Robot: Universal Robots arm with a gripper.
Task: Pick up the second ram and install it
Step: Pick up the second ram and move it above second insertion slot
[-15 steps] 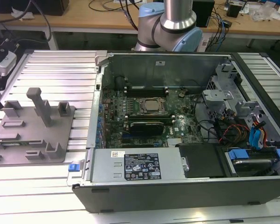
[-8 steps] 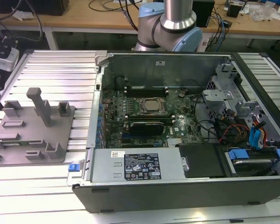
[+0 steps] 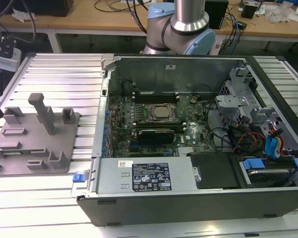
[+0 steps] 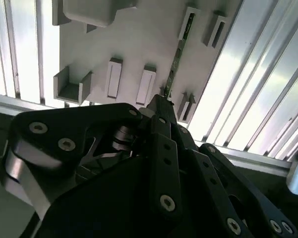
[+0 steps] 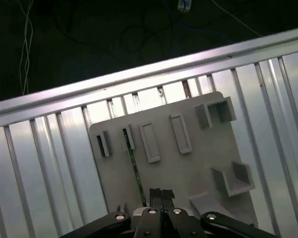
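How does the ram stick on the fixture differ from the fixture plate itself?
The second ram is a thin green strip, while the grey fixture plate is broad. The ram stands on edge; the plate lies flat. The ram is one slim board, whereas the plate carries many raised brackets. The ram stands on the plate, against small brackets.

The arm (image 3: pixel 181 25) stood at the far side in the exterior view, a silver column rising from a pale blue joint. In the first wrist view the black gripper (image 5: pixel 161 194) pointed down, its two fingers (image 5: pixel 154 194) brought flat together with barely a seam between them. In the second wrist view its bolted black links (image 4: pixel 168 163) ran to the narrow tip.
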